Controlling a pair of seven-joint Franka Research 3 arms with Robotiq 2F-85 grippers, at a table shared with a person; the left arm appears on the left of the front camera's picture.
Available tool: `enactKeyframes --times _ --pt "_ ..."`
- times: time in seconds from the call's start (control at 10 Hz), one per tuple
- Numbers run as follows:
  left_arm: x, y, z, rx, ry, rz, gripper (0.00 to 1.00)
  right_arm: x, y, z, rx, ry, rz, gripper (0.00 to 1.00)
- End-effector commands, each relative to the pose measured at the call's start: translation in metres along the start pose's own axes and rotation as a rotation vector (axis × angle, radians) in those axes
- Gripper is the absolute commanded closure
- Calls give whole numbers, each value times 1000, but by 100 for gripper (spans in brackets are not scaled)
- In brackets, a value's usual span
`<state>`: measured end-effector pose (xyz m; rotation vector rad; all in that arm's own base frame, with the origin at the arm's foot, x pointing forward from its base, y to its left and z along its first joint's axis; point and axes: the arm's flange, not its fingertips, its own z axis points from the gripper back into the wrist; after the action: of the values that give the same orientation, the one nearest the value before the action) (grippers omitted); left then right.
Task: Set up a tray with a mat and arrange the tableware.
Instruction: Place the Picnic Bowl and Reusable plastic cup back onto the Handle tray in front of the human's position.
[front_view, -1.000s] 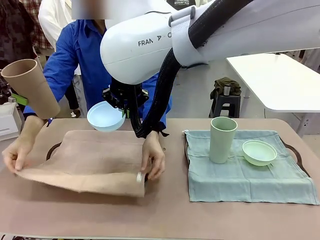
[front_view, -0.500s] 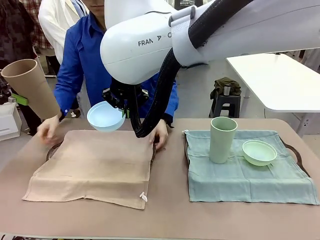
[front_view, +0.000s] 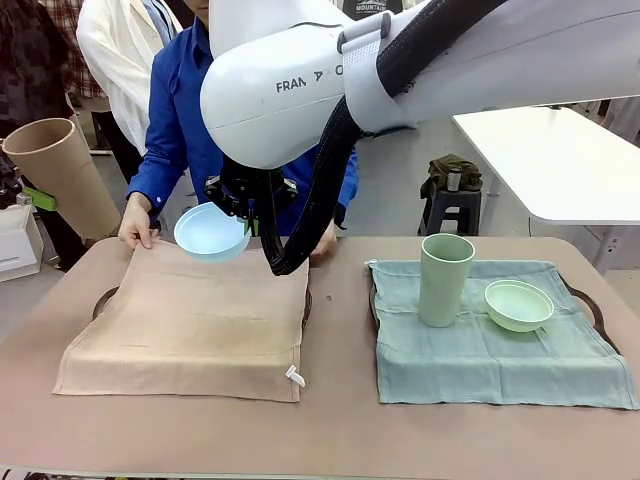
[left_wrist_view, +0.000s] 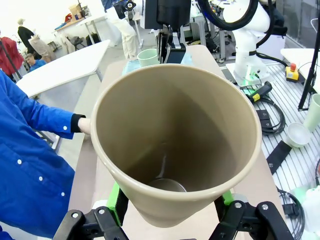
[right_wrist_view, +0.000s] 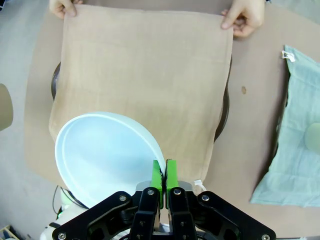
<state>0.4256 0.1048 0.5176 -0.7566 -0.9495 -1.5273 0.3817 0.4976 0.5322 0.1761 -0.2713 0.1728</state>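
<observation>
The person's hands (front_view: 135, 222) have moved to the tan mat's (front_view: 190, 325) far edge, so the right gripper (right_wrist_view: 164, 176), pinching the light blue bowl (front_view: 211, 232), and the left gripper (left_wrist_view: 170, 220), hugging the tan cup (left_wrist_view: 175, 145), should lower gently onto it.

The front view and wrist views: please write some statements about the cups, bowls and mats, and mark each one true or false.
1. The right gripper is shut on the rim of the light blue bowl. True.
2. The tan cup stands on the tan mat. False: the left gripper holds it in the air, to the left of the table.
3. The pale green cup and pale green bowl sit on the pale green mat. True.
4. The person's hands hold the near edge of the tan mat. False: they hold its far corners.
5. The pale green cup lies on its side. False: it stands upright.
</observation>
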Motion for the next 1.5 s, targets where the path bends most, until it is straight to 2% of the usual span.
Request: enactKeyframes --times 0.0,0.7,0.8,0.9,1.1,1.4 --pt "4 0 1 7 -9 -15 100 0 1 0 -3 -3 7 100" --pt "4 0 1 7 -9 -15 100 0 1 0 -3 -3 7 100" --pt "4 0 1 7 -9 -15 100 0 0 0 0 0 0 96" --pt "0 0 0 0 0 0 15 3 -5 -10 29 35 -24 96" --pt "-29 10 -30 -83 -5 -19 15 8 -22 -45 106 85 -37 96" --pt "-73 17 -71 -165 31 57 15 15 -40 -99 85 150 -67 96"
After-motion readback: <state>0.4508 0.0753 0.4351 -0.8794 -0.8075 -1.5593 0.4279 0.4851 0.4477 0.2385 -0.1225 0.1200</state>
